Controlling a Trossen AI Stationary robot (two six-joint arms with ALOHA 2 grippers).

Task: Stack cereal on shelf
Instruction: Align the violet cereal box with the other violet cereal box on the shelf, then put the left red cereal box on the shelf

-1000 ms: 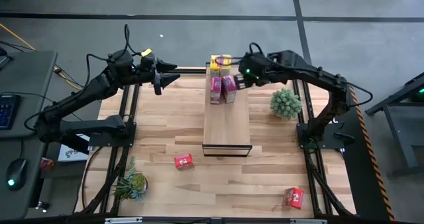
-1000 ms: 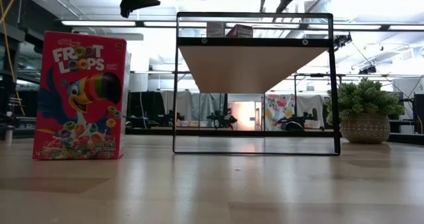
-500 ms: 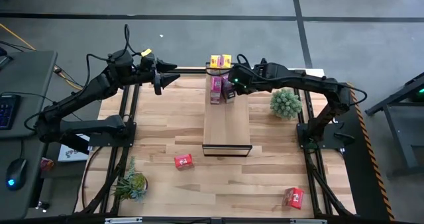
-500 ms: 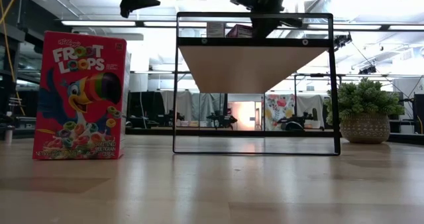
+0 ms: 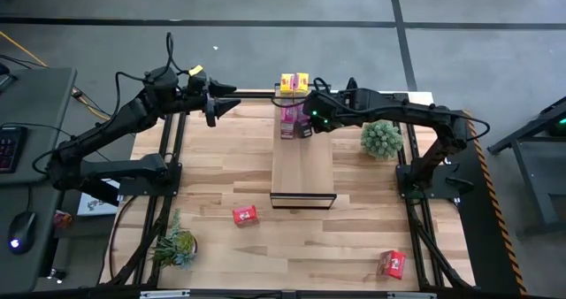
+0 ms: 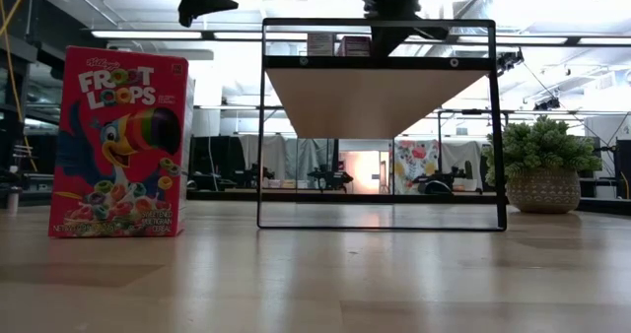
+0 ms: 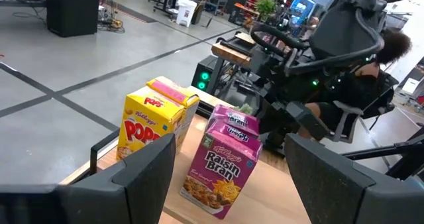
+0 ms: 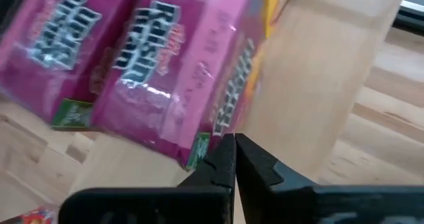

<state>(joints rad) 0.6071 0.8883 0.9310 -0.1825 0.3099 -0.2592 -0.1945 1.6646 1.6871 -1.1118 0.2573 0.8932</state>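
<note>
On the shelf [image 5: 302, 162], two yellow cereal boxes [image 5: 294, 82] stand at the far end, with two pink boxes [image 5: 289, 119] just nearer. Both pink boxes fill the right wrist view [image 8: 119, 71]. My right gripper [image 8: 233, 151] is shut and slants down beside the right pink box [image 8: 199, 85]. My left gripper [image 5: 232, 102] hovers open left of the shelf's far end, facing a yellow box [image 7: 154, 121] and a pink box [image 7: 225, 161]. Two red boxes [image 5: 245, 215] [image 5: 392, 264] lie on the table, one of them [image 6: 120, 141] close in the low view. My right gripper's shut fingertips [image 8: 225, 148] stand at the right pink box's side face, by its lower corner [image 8: 199, 148], coming slanting down from the table's right. Whether they touch the box I cannot tell. The box stands upright on the shelf top.
A round green plant [image 5: 381, 138] stands right of the shelf under the right arm. Another plant [image 5: 175, 246] sits near the table's front left. The near half of the shelf top [image 5: 302, 180] is bare wood.
My right gripper has come down and toward the table's left, beside the right pink box on the shelf. The left arm has kept still.
</note>
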